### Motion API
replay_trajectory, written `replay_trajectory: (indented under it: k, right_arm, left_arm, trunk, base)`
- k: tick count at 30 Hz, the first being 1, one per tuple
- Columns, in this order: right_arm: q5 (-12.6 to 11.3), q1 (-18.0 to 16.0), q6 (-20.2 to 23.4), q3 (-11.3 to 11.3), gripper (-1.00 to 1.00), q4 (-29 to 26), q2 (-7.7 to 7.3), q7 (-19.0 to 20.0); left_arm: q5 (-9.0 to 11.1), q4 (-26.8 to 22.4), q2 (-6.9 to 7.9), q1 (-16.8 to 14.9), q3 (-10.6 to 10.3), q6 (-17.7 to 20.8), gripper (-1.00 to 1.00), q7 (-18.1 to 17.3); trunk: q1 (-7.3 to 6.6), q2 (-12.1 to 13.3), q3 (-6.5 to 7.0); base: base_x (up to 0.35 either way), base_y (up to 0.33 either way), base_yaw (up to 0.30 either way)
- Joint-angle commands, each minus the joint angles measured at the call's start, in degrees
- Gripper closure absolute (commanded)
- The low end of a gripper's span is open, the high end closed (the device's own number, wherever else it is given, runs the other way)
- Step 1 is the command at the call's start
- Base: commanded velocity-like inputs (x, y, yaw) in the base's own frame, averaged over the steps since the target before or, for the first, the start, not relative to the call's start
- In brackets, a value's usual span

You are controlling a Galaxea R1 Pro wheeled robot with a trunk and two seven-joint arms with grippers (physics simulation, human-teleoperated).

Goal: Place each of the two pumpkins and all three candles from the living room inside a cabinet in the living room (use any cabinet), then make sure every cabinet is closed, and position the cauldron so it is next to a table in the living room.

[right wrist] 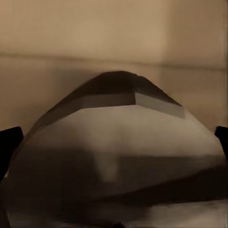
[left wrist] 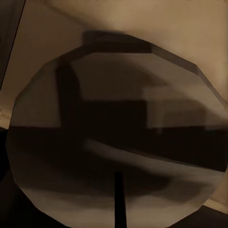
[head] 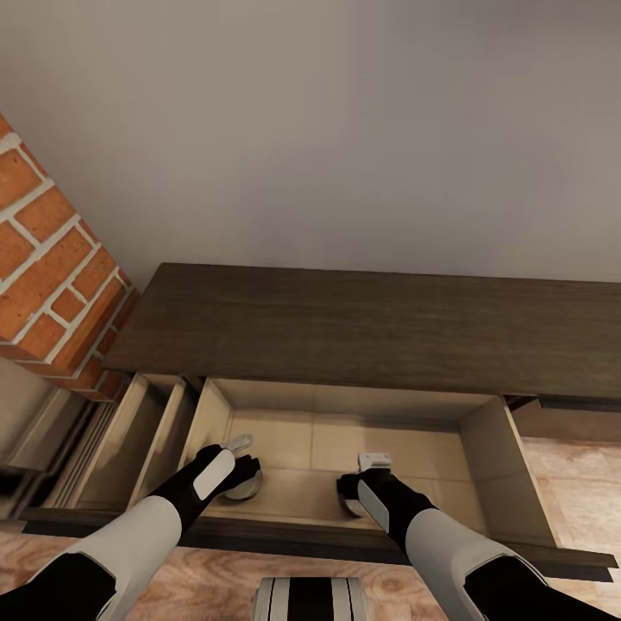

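Left hand (head: 235, 466) is lowered into the open drawer (head: 504, 461) near its front-left corner. A pale grey cylinder, judged to be a candle (head: 246, 490), sits under it on the drawer floor; in the left wrist view this candle (left wrist: 118, 137) lies directly ahead, very close. Whether the fingers are apart or clamped on it cannot be told.

Right hand (head: 369, 474) is lowered near the middle of the drawer's front edge, over a second candle (head: 350, 504). In the right wrist view the candle (right wrist: 118, 156) sits between two dark fingertips (right wrist: 10, 140), one on each side. Contact cannot be confirmed, so its state also cannot be told.

The drawer belongs to the low dark cabinet (head: 362, 323) against the wall; a narrower drawer (head: 129, 440) beside it, toward the brick column (head: 52, 250), also stands open.

Step in hand, as judged: depositing two candles in the cabinet. Next move calls for spreading both hands fully, lifting them straight up clear of the drawer's front edge, then pushing both drawers shut.
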Motion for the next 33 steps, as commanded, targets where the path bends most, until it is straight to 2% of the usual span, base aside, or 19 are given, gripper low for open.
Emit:
replay_trajectory:
  k: [1,14,21,33]
  right_arm:
    - [0.0,0.0,0.0,0.0,-1.0,0.0,0.0,-0.1]
    - [0.1,0.1,-0.8,0.1,-1.0,0.0,0.0,-0.3]
    - [0.1,0.3,-6.4,0.3,-1.0,3.7,0.0,-0.3]
    - [0.1,0.3,-6.8,0.3,-1.0,4.2,0.0,-0.3]
  left_arm:
    - [0.0,0.0,0.0,0.0,0.0,0.0,-1.0,0.0]
    - [0.0,0.0,0.01,0.0,0.0,0.0,-1.0,0.0]
    - [0.0,0.0,0.01,0.0,0.0,0.0,-1.0,0.0]
    - [0.0,0.0,0.01,0.0,0.0,0.0,-1.0,0.0]
  trunk:
    - [0.0,0.0,0.0]
    - [0.0,0.0,0.0]
    - [0.0,0.0,0.0]
    - [0.0,0.0,0.0]
  base:
    - [0.0,0.0,0.0]
    - [0.0,0.0,0.0]
    - [0.0,0.0,0.0]
    - [0.0,0.0,0.0]
